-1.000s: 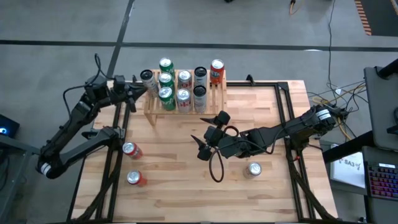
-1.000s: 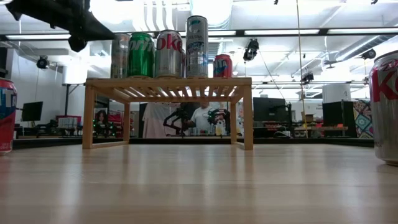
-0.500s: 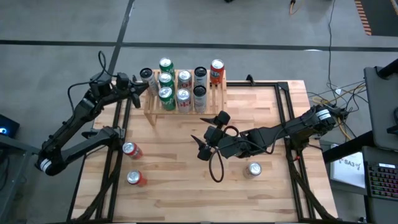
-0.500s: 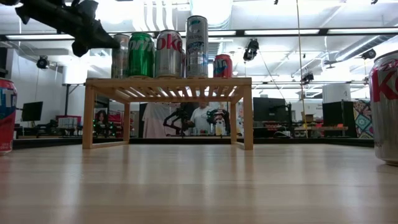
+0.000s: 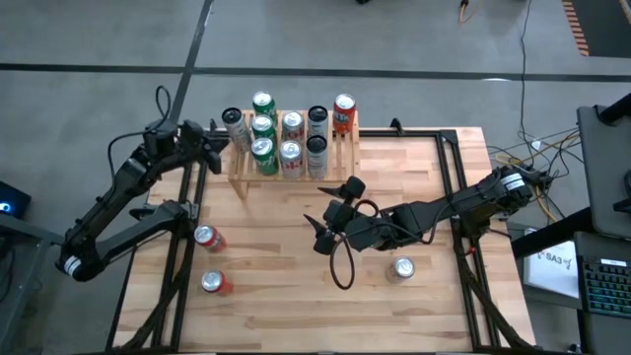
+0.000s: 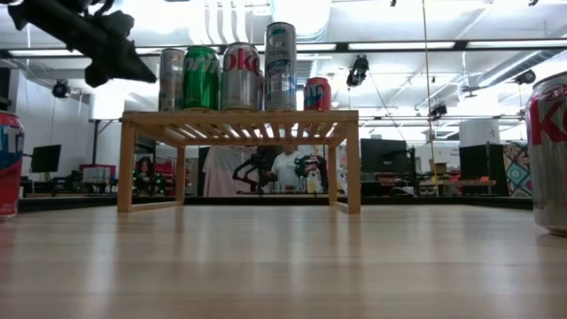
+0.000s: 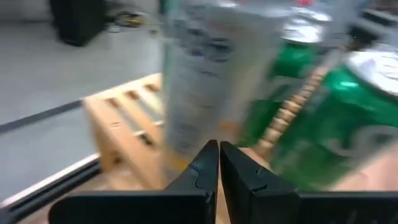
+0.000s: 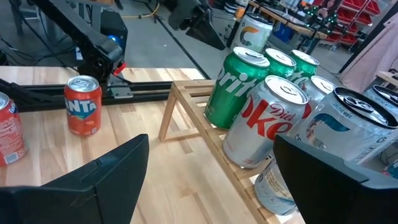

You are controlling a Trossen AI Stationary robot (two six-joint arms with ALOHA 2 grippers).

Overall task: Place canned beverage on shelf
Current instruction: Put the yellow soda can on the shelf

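The shelf point(image 5: 340, 150) stands at the table's far edge with several cans upright on its slatted top. A silver can point(image 5: 234, 125) is on its far left corner. My left gripper point(image 5: 215, 148) is shut and hangs off the shelf's left end, just short of that silver can point(image 7: 208, 74), tips slanting down. In the low view, my left gripper point(image 6: 151, 75) is level with the can's upper half point(image 6: 171, 78). My right gripper point(image 5: 320, 232) is open over the table's middle with nothing between its fingers, facing the shelf point(image 8: 186, 109).
Two red cans point(image 5: 208, 238) point(image 5: 214, 283) sit on the table's near left, and a silver-topped can point(image 5: 402, 267) sits on the near right. Black frame rails run along both table sides. Bare planks lie in front of the shelf.
My left gripper, still shut, has tipped its fingertips downward and sunk a little beside the silver can at the shelf's left end, drawing slightly back from it. The cans and my right arm have kept still.
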